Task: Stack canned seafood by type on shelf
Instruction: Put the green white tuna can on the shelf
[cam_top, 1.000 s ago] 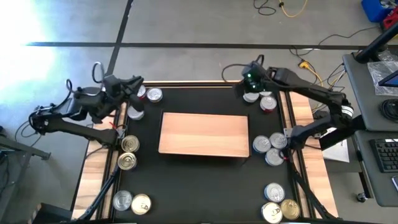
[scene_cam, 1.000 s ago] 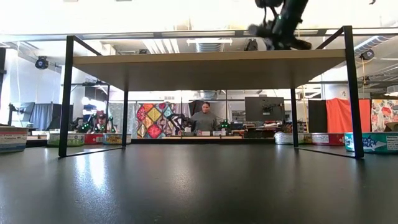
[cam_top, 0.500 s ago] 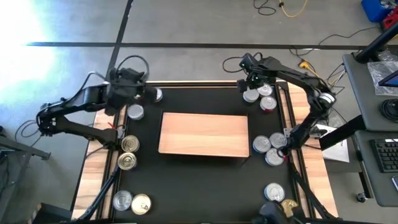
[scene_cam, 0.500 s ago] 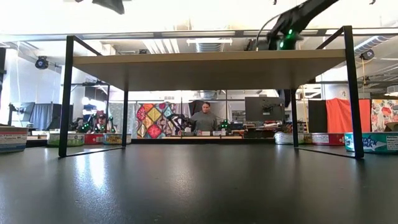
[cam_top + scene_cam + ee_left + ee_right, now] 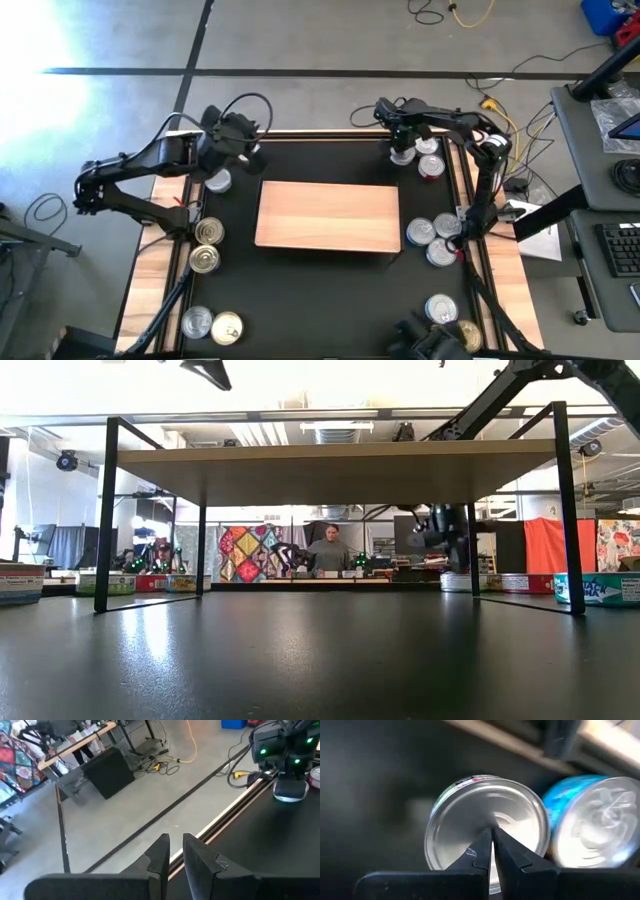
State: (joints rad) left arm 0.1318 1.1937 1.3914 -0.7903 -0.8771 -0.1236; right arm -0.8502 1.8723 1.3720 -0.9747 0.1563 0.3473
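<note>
Moved: both arms have shifted at the desk's far edge.
Right end effector point(image 5: 492, 851): pressed together, over a silver tin point(image 5: 487, 822) at the far right corner.
Left end effector point(image 5: 173, 851): nearly closed, empty, far left corner.
Shelf point(image 5: 328, 215): desk centre, bare.

left gripper point(image 5: 243, 148) nearly closed, right gripper point(image 5: 398, 130) closed

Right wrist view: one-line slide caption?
Right claw, shut and empty, poised just above a silver-lidded tin on the black mat, with a blue-labelled tin right beside it.
</note>
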